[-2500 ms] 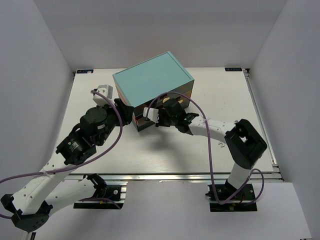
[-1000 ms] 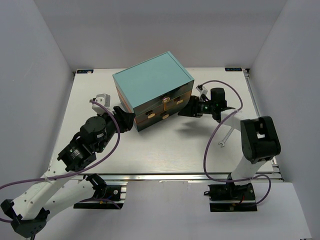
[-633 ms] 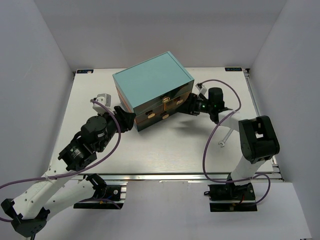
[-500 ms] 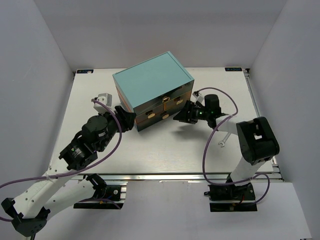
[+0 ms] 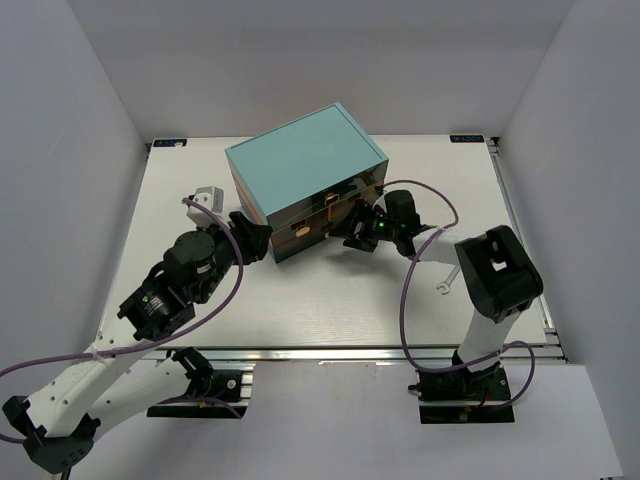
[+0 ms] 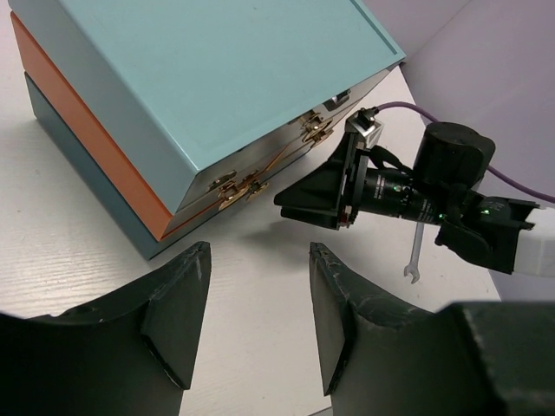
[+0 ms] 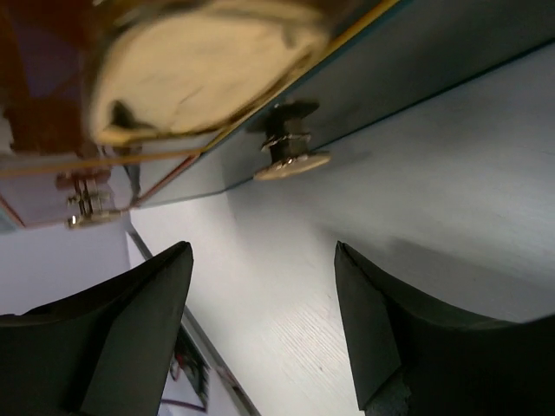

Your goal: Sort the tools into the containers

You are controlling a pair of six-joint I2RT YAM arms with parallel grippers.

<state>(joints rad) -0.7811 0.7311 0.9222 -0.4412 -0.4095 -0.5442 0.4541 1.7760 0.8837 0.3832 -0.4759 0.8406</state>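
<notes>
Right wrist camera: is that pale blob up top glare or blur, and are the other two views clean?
Right wrist view: blur, not glare; a cream knob sits too close to focus, while the farther knob is fairly sharp. Left wrist view: crisp, with chest and wrench clear. Top view: even light, soft shadows, no glare.

The right tool [image 5: 352, 226] crowds the front of the chest [image 5: 300, 160]; the table [image 5: 330, 300] before it lies bare.
</notes>
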